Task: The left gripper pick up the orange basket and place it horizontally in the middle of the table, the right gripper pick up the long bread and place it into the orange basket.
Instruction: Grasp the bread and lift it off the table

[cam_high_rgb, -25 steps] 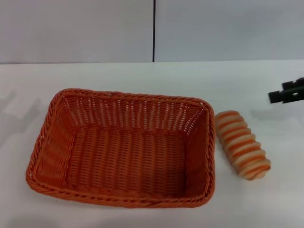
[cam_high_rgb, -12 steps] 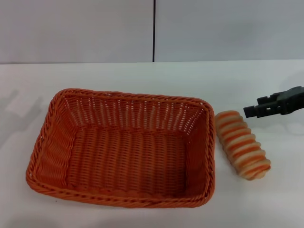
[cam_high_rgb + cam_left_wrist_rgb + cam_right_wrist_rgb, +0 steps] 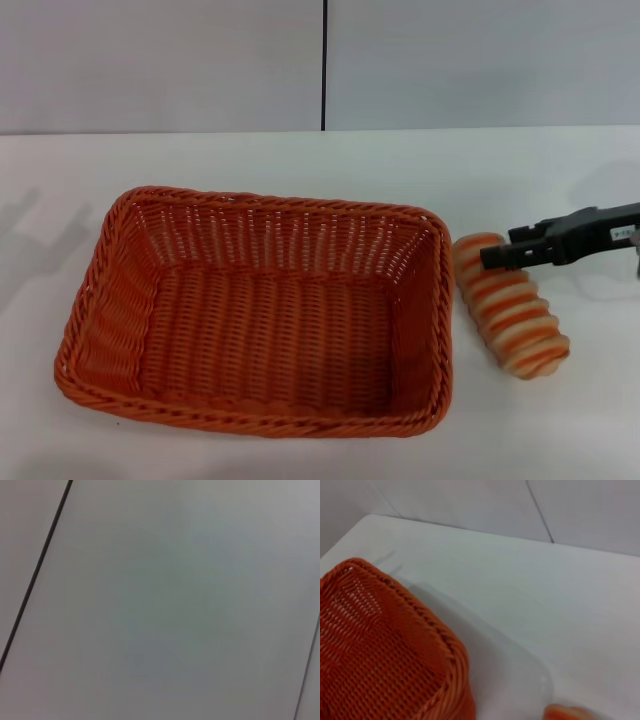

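The orange basket (image 3: pixel 260 310) lies lengthwise across the middle of the white table (image 3: pixel 300 165), empty, and its corner (image 3: pixel 385 650) shows in the right wrist view. The long bread (image 3: pixel 508 305), cream with orange-brown stripes, lies on the table just off the basket's right end; only its tip (image 3: pixel 565 713) shows in the right wrist view. My right gripper (image 3: pixel 497 257) reaches in from the right edge, its black tip over the far end of the bread. The left gripper is out of view; the left wrist view shows only a grey wall.
A grey panelled wall (image 3: pixel 320 60) with a dark vertical seam stands behind the table. Bare white tabletop lies beyond the basket and to the right of the bread.
My right gripper has moved leftward from the right edge until its tip is over the bread's far end. Basket and bread have not moved.
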Controlling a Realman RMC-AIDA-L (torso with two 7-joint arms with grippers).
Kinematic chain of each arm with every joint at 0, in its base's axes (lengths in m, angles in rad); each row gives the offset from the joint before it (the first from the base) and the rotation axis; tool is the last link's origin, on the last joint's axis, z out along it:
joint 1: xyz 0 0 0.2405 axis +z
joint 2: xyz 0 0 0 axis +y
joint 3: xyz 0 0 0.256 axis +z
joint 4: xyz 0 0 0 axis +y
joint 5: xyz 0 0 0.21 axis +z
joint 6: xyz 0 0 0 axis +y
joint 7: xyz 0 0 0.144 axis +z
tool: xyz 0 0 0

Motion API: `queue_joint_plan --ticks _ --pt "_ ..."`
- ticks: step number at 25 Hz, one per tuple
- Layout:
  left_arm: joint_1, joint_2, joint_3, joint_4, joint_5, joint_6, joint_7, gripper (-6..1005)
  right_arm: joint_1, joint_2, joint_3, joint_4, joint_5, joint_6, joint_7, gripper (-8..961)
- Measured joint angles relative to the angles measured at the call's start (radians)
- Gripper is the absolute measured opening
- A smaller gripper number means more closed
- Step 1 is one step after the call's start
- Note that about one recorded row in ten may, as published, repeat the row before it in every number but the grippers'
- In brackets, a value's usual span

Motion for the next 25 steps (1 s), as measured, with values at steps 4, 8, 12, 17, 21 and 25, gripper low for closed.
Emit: queue_joint_plan --ticks 4,8,12,17,21,25 --pt "0.0 0.0 -0.002 0.0 0.0 0.0 0.0 832 -0.004 0.004 -0.001 0.0 -0.005 0.012 -0.001 783" --pt "0.002 0.0 -0.002 0.0 0.0 0.0 0.0 832 -0.014 0.005 -0.013 0.0 -0.008 0.029 -0.002 783" --pt "0.003 0.0 -0.002 0.0 0.0 0.0 0.0 832 -0.019 0.007 -0.04 0.01 -0.009 0.057 -0.001 782" --pt "0.003 -0.001 -0.002 0.0 -0.002 -0.001 0.0 832 -0.021 0.007 -0.066 0.03 -0.008 0.086 -0.005 782" --pt "0.001 -0.002 -0.001 -0.001 -0.002 -0.003 0.0 832 -0.021 0.007 -0.068 0.037 -0.005 0.108 -0.013 729" --pt "0.001 -0.002 -0.003 -0.004 -0.003 -0.003 0.0 832 -0.022 0.008 -0.059 0.034 -0.003 0.114 -0.016 628"
